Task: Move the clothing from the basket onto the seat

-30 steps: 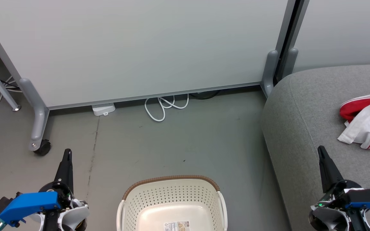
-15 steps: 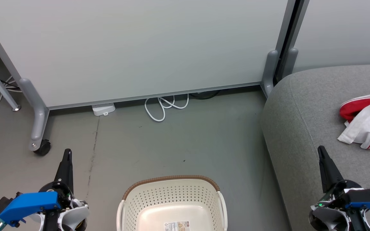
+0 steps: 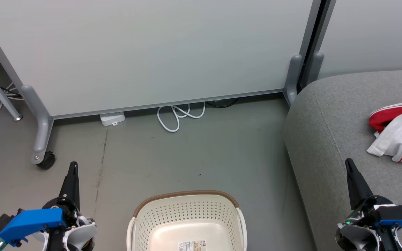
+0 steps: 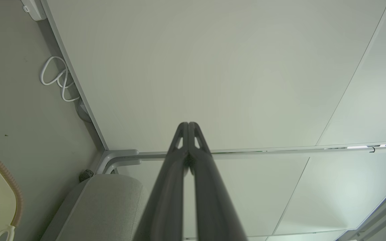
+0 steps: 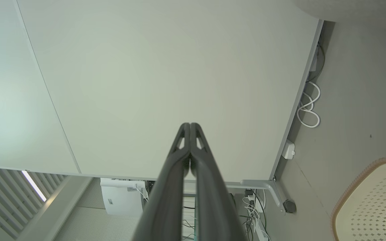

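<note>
Left jaws: shut, the two dark fingers (image 4: pixel 169 187) pressed together to the tips with nothing between them; in the head view they stand at the lower left and point up the view over the floor (image 3: pixel 194 150).
Right jaws: shut in the same way, fingers (image 5: pixel 169 187) closed tip to tip on nothing; in the head view they stand at the lower right, over the near part of the seat (image 3: pixel 326 139).
Basket: on the floor between the two pairs of jaws, touching neither, cut by the bottom edge of the head view; cream perforated wall (image 3: pixel 187 209), brown rim, and a label (image 3: pixel 194 245) showing on its bare bottom.
Clothing: a crumpled red and white heap (image 3: pixel 400 132) lying on the seat at the right edge of the head view, outside the basket.
Clothing to right jaws: ahead of the tips and to their right, apart from them.
Clothing to left jaws: well apart, with the basket and open floor between.
Seat: light grey upholstery with a rounded corner, right of the basket.
Backdrop: a pale partition panel (image 3: pixel 152 52) on a caster (image 3: pixel 45 160), with a looped white cable (image 3: pixel 178 116) on the floor at its foot.
</note>
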Robot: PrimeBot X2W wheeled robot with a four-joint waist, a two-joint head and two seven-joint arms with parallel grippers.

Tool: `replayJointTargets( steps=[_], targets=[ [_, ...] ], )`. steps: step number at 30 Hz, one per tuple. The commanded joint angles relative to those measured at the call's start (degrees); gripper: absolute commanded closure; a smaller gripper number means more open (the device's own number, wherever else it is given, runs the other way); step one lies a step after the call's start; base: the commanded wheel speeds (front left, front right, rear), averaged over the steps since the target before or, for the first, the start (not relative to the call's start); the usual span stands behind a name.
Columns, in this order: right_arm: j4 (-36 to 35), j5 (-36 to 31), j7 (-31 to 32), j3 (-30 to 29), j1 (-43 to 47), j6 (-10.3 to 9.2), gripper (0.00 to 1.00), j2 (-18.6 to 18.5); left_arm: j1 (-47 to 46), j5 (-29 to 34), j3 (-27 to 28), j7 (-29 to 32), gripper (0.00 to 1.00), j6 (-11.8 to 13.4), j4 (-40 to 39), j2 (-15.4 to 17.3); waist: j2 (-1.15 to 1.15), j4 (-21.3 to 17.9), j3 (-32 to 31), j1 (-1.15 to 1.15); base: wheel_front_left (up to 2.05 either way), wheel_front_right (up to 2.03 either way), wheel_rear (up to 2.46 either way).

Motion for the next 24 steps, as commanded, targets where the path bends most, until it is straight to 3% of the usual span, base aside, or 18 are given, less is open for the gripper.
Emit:
replayJointTargets(
  steps=[1,24],
  targets=[
    [-0.2,0.2,0.1,-0.1,-0.6,0.04,1.00,-0.3,-0.5,-0.1,0.2,0.3,1.00,-0.1,-0.2,-0.1,0.00,0.0,0.0,0.00,0.00,0.00,0.00],
    [-0.2,0.2,0.1,-0.1,-0.6,0.04,1.00,-0.3,-0.5,-0.1,0.2,0.3,1.00,-0.1,-0.2,-0.1,0.00,0.0,0.0,0.00,0.00,0.00,0.00]
  ],
)
